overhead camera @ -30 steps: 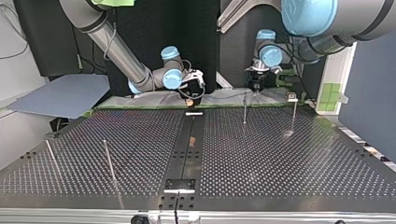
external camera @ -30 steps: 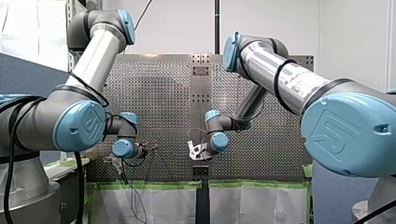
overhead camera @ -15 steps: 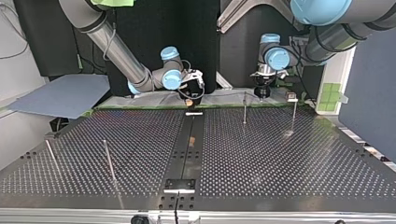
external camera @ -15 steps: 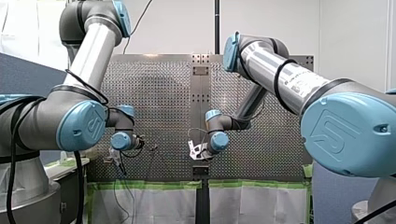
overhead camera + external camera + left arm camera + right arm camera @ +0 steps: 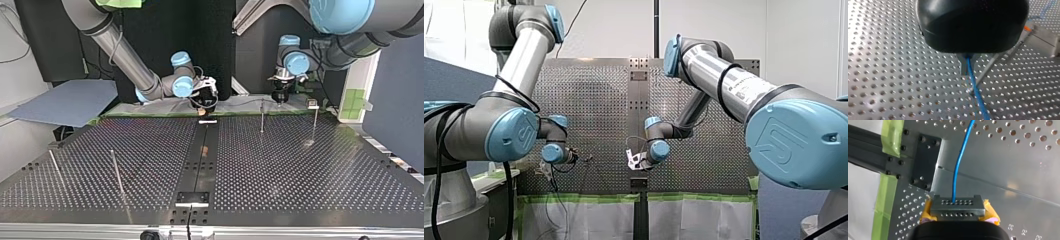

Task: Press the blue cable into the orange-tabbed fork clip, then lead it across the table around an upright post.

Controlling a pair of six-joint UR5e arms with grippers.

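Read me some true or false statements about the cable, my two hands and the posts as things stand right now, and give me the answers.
1. The blue cable comes out from my left hand. True.
2. My right hand is empty. False: its yellow pads clamp a perforated metal block, and the cable runs into it.
3. The top view shows no upright posts. False: four thin posts stand there.
4. An orange tab shows in the left wrist view. True.
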